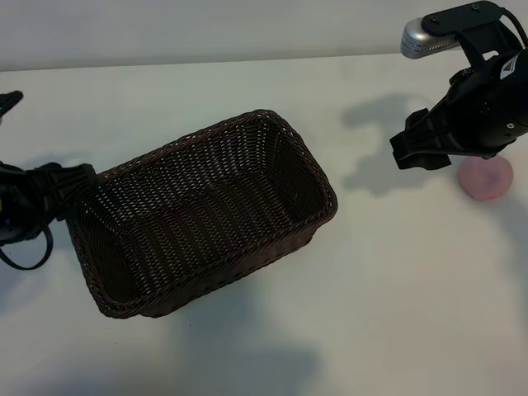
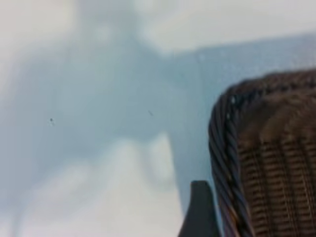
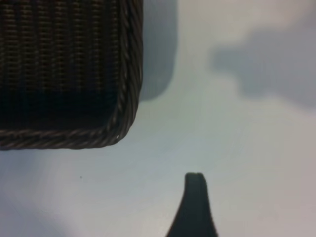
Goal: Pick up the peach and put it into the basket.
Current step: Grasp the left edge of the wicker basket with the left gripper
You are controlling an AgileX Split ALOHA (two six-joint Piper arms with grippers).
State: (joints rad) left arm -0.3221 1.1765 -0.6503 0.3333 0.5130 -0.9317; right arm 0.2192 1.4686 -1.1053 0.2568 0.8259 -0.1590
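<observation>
1. Left gripper (image 1: 78, 186): it hangs above the table's left side, right at the basket's left end. Its wrist view shows one fingertip (image 2: 200, 207) just beside the braided rim with nothing between the jaws. I cannot tell how wide it stands; it holds nothing visible. This arm is moving.
2. Basket (image 1: 206, 219): it rests on the table (image 1: 371, 289), left of centre and skewed, open side up. It is empty; the peach is not in it.
3. Right gripper (image 1: 412, 153): it hangs above the table to the right of the basket, jaws released and empty. Its wrist view shows a basket corner (image 3: 123, 118) and bare table, not the peach.
4. Peach (image 1: 487, 177): it lies on the table at the far right, partly hidden behind the right arm, well apart from the basket.
5. Step in hand, as judged: the approach; no grasp is made yet.
6. Next move calls for: shifting the right gripper rightward over the peach, descending with jaws spread to either side, then closing gently, since a round fruit may roll.
</observation>
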